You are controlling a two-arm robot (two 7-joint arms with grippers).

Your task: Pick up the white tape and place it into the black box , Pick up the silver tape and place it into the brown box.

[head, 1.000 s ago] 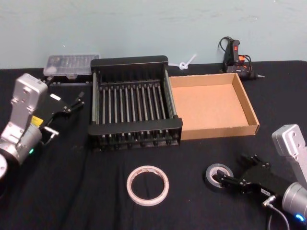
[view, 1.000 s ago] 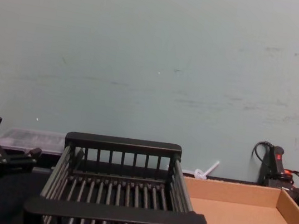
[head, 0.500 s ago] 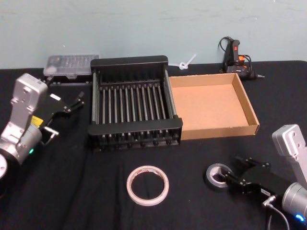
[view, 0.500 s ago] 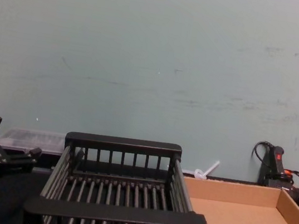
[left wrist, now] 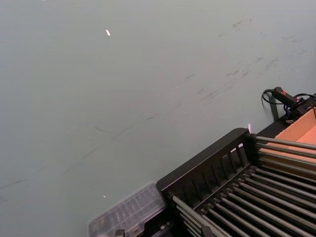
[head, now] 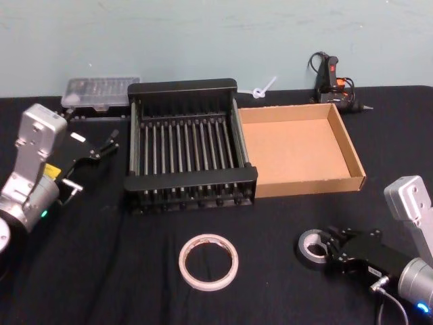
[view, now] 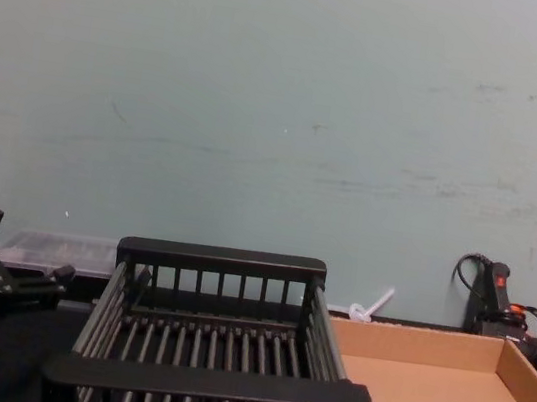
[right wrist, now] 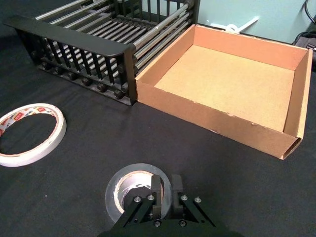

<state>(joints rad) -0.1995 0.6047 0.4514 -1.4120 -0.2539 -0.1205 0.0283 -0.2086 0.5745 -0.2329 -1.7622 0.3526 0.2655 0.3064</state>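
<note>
Gripping the silver tape [right wrist: 129, 192], which lies on the table in front of the brown box [right wrist: 213, 120], the right gripper [right wrist: 166, 193] pinches only its wall between nearly closed jaws, so the roll may tilt or slip when lifted.

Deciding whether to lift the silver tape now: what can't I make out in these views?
- Silver tape: near edge hidden under the right gripper in the right wrist view; fingers straddle the wall, firmness of grip unclear.
- Left gripper: fingertips too small and dark in the head view.
- White tape: cut off by the right wrist view's edge.
</note>
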